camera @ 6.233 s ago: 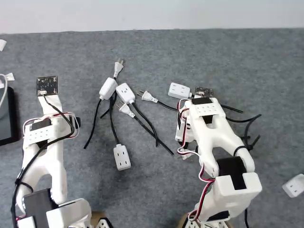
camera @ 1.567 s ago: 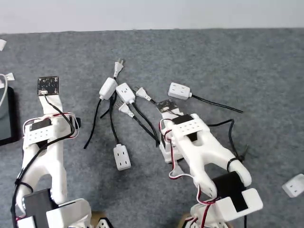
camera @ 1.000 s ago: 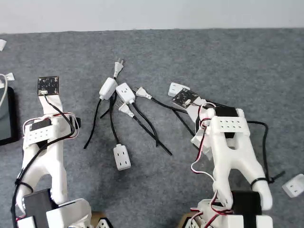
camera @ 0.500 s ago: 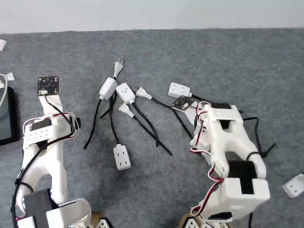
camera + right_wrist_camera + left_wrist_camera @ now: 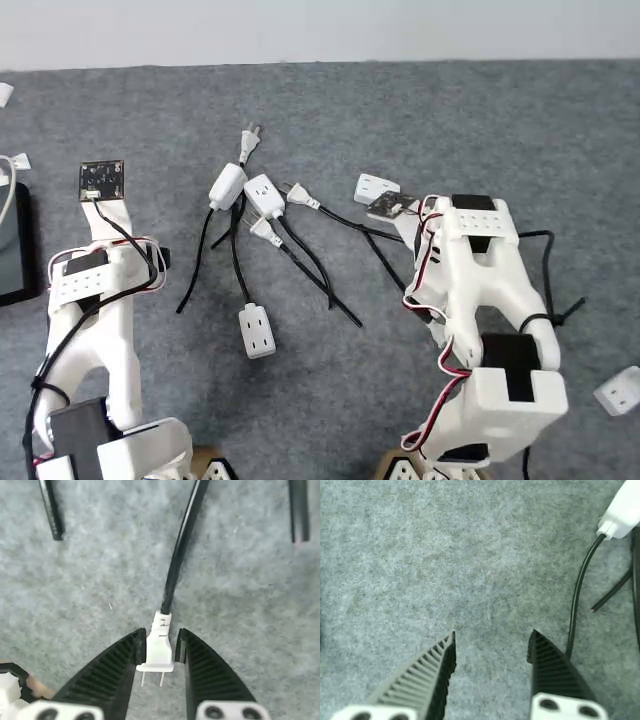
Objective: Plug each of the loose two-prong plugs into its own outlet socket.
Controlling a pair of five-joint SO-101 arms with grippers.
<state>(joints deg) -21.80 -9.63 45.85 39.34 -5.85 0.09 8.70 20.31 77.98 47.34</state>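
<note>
Grey carpet (image 5: 330, 100) under everything, two arms side by side. The right gripper (image 5: 160, 635) is clamped on a white plug (image 5: 160, 652), one finger on each flat side of the body. That grip suits the body's shape, but the prongs point back toward the wrist and the black cord (image 5: 180, 545) runs out ahead. As I judge it, the plug would have to be turned or regripped before the prongs could meet any slots. Can't tell whether it is lifted or resting on the carpet.

From above, that arm sits on the right side with its tip just beside a white socket (image 5: 375, 187). That is the closest outlet, so I take it as the target for this plug. Its slotted face looks upward.

The left gripper (image 5: 493, 632) hangs spread wide with nothing between its fingers, over bare carpet. A thin lead (image 5: 577, 595) lies just beside one finger. The arm looks parked clear of the cable tangle in the middle, probably to give the right arm room.

In the tangle, a loose plug (image 5: 248, 140) and a spare socket (image 5: 257, 330) lie close together, not yet mated. The job looks early.
</note>
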